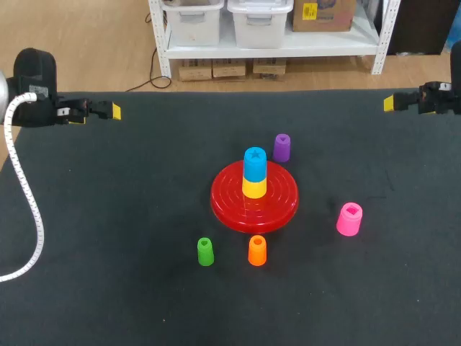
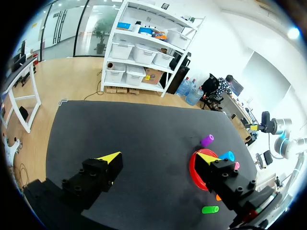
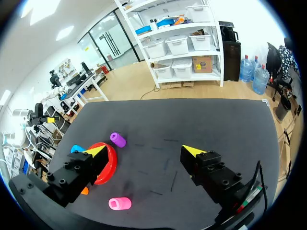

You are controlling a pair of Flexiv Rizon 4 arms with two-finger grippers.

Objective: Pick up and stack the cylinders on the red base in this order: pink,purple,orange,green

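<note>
4 loose cylinders (image 1: 348, 219), apparently 2 stacked.

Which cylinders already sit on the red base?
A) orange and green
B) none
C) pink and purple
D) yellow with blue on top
D: a blue cylinder stands on a yellow cylinder at the middle of the red base; the pink cylinder, purple cylinder, orange cylinder and green cylinder stand off it.
</note>
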